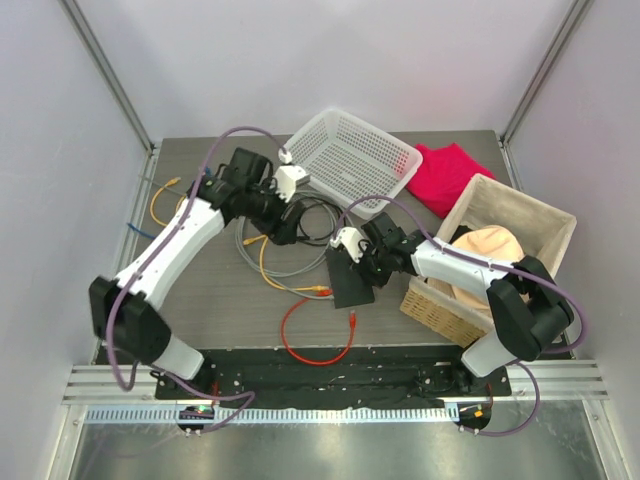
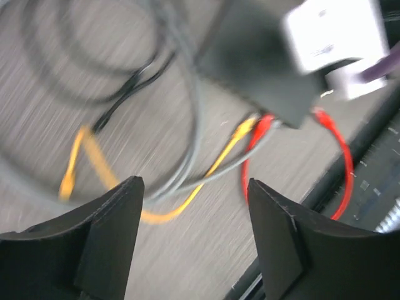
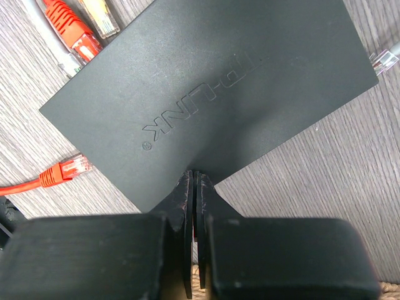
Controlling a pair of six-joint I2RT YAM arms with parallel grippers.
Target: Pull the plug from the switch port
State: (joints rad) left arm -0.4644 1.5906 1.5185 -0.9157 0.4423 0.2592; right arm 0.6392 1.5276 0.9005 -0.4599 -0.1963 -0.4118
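The switch (image 1: 350, 283) is a flat black box lying mid-table; it fills the right wrist view (image 3: 206, 81). Red (image 3: 72, 28), yellow (image 3: 99, 15) and grey plugs sit at its far-left edge, also seen in the left wrist view (image 2: 261, 127). My right gripper (image 3: 194, 178) is shut, its tips resting on the switch's near edge (image 1: 362, 262). My left gripper (image 2: 195, 194) is open and empty, hovering over the cables left of the switch (image 1: 292, 224).
A loose red plug (image 3: 65, 170) lies beside the switch. Grey, yellow (image 1: 264, 258) and red (image 1: 310, 350) cables loop on the table. A white mesh basket (image 1: 352, 160), a red cloth (image 1: 450, 175) and a wicker basket (image 1: 440, 310) stand behind and right.
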